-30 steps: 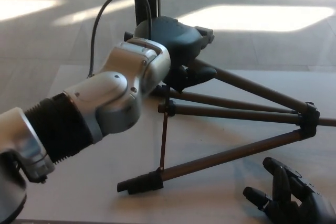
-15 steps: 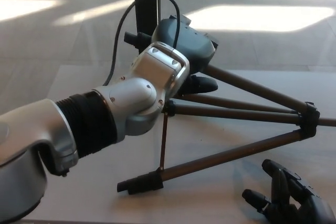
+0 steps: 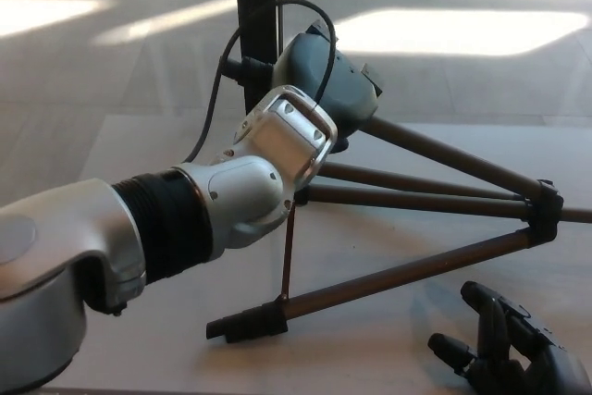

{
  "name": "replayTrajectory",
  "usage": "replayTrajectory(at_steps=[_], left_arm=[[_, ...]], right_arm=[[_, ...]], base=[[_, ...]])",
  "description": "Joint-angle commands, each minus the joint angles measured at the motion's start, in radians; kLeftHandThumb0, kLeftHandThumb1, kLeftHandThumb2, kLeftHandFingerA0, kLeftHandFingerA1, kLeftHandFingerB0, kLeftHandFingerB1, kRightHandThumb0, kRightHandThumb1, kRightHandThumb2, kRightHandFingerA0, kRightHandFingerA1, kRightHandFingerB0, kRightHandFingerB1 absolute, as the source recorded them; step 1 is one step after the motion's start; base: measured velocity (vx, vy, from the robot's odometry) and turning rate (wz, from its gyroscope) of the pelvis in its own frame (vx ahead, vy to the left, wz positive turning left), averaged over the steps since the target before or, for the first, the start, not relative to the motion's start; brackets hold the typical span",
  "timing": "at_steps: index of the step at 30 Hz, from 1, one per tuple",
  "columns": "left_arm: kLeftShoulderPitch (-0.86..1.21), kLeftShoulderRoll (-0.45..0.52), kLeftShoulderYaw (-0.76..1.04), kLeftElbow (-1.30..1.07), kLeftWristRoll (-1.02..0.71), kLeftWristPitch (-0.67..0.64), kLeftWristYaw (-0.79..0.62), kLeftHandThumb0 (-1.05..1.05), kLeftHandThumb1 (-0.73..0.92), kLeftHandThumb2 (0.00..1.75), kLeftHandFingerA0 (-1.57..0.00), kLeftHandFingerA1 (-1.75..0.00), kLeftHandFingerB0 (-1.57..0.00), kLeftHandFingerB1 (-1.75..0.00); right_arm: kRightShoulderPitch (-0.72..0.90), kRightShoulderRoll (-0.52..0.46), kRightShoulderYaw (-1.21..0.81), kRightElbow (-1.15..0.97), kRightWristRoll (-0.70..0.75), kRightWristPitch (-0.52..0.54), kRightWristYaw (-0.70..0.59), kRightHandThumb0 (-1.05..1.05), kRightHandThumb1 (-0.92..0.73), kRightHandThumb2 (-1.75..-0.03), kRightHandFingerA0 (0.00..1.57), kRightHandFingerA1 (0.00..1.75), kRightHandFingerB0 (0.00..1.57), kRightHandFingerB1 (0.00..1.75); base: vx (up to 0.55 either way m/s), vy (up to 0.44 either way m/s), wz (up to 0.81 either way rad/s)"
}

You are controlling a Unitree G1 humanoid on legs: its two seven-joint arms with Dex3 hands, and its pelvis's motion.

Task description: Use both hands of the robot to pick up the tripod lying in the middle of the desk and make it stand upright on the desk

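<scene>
The tripod (image 3: 416, 201) lies flat on the pale desk (image 3: 129, 154). Its three dark legs fan out leftward from a black hub (image 3: 546, 210) at the right. The nearest leg ends in a black foot (image 3: 245, 324), and a thin brace rod (image 3: 288, 252) links it to the middle leg. My left arm reaches across from the lower left, and my left hand (image 3: 328, 76) covers the far end of the upper leg; its grip is hidden. My right hand (image 3: 513, 349) is held with its palm facing left at the bottom right, open, just below the nearest leg and apart from it.
A black vertical post (image 3: 257, 6) stands behind the desk's far edge, close to my left hand. A black cable (image 3: 217, 99) loops up from my left wrist. Sunlit floor lies beyond the desk.
My left arm has pushed forward and to the right, and the hand has dropped a little and turned over the end of the upper leg. The tripod and my right hand have stayed put.
</scene>
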Motion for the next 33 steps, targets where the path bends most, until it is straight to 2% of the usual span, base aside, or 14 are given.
replayTrajectory(at_steps=[1,2,3,4,5,14,16,17,18,19,21,22,26,33], left_arm=[[-0.017,-0.039,-0.063,0.049,0.253,-0.025,-0.067,-0.72,0.39,0.79,-0.41,-0.67,-0.04,-0.38],[-0.016,-0.039,-0.06,0.049,0.257,-0.022,-0.074,-0.72,0.39,0.79,-0.41,-0.67,-0.04,-0.38],[-0.01,-0.04,-0.059,0.052,0.259,-0.025,-0.079,-0.75,0.39,0.8,-0.42,-0.66,-0.05,-0.42],[-0.007,-0.041,-0.058,0.057,0.26,-0.032,-0.084,-0.7,0.51,0.56,-0.45,-0.64,-0.07,-0.37],[-0.003,-0.043,-0.053,0.063,0.259,-0.04,-0.088,-0.75,0.43,0.8,-0.46,-0.67,-0.05,-0.43],[0.059,-0.102,0.007,0.085,0.265,-0.029,-0.18,-0.85,0.51,0.88,-0.4,-0.64,-0.07,-0.41],[0.089,-0.101,0.028,0.076,0.282,-0.038,-0.155,-0.7,0.5,0.89,-0.47,-0.68,-0.09,-0.47],[0.102,-0.108,0.029,0.09,0.31,-0.043,-0.135,-0.54,0.53,0.56,-0.63,-0.76,-0.18,-0.38],[0.133,-0.135,0.043,0.145,0.317,-0.045,-0.033,-0.52,0.41,0.77,-0.89,-1.11,-0.21,-0.5],[0.149,-0.138,0.053,0.157,0.324,-0.047,0.02,-0.44,0.52,0.56,-0.97,-1.29,-0.36,-0.45],[0.178,-0.15,0.088,0.175,0.34,-0.047,0.072,-0.45,0.56,0.59,-1.03,-1.38,-0.47,-0.49],[0.205,-0.162,0.119,0.181,0.329,-0.035,0.106,-0.64,0.52,0.89,-1.11,-1.31,-0.56,-0.64],[0.242,-0.166,0.154,0.185,0.361,-0.031,0.036,-0.5,0.68,0.65,-0.96,-1.57,-0.85,-1.01],[0.271,-0.118,0.182,0.167,0.407,-0.074,0.0,-0.41,0.56,0.57,-0.95,-1.54,-0.75,-0.76]], right_arm=[[0.028,0.099,-0.022,-0.01,-0.002,-0.02,-0.089,-0.88,-0.68,-0.62,0.56,0.86,0.6,0.51],[0.025,0.099,-0.021,-0.009,-0.002,-0.019,-0.092,-0.88,-0.68,-0.62,0.56,0.86,0.6,0.51],[0.022,0.095,-0.018,-0.006,-0.004,-0.022,-0.088,-0.87,-0.51,-0.97,0.57,0.84,0.56,0.58],[0.019,0.093,-0.016,-0.005,-0.005,-0.022,-0.087,-0.88,-0.69,-0.61,0.54,0.86,0.58,0.51],[0.014,0.092,-0.013,-0.004,-0.007,-0.021,-0.09,-0.87,-0.69,-0.62,0.53,0.87,0.57,0.52],[-0.003,0.09,-0.007,-0.003,0.0,-0.029,-0.114,-0.84,-0.67,-0.61,0.55,0.92,0.62,0.54],[-0.001,0.089,0.003,-0.006,0.001,-0.028,-0.116,-0.84,-0.68,-0.61,0.55,0.92,0.59,0.53],[-0.001,0.083,0.007,-0.003,0.002,-0.028,-0.11,-0.8,-0.69,-0.61,0.54,0.92,0.57,0.51],[0.005,0.084,0.011,-0.001,0.0,-0.04,-0.109,-0.76,-0.69,-0.61,0.51,0.86,0.56,0.49],[0.005,0.084,0.011,0.002,0.001,-0.044,-0.107,-0.75,-0.69,-0.61,0.52,0.86,0.55,0.49],[0.006,0.083,0.014,0.003,0.003,-0.047,-0.107,-0.74,-0.7,-0.61,0.51,0.86,0.54,0.5],[0.005,0.082,0.012,0.003,0.009,-0.044,-0.106,-0.73,-0.7,-0.61,0.52,0.87,0.55,0.51],[-0.007,0.077,0.009,0.019,0.015,-0.057,-0.097,-0.71,-0.7,-0.61,0.52,0.9,0.55,0.52],[-0.019,0.077,0.015,0.02,0.018,-0.048,-0.11,-0.68,-0.7,-0.61,0.56,0.88,0.57,0.49]], base=[[0.0,0.0,0.0],[0.0,0.0,0.0],[0.0,0.0,0.0],[0.0,0.0,0.0],[0.0,0.0,0.0],[0.0,0.0,0.0],[0.0,0.0,0.0],[0.0,0.0,0.0],[0.0,0.0,0.0],[0.0,0.0,0.0],[0.0,0.0,0.0],[0.0,0.0,0.0],[0.0,0.0,0.0],[0.0,0.0,0.0]])
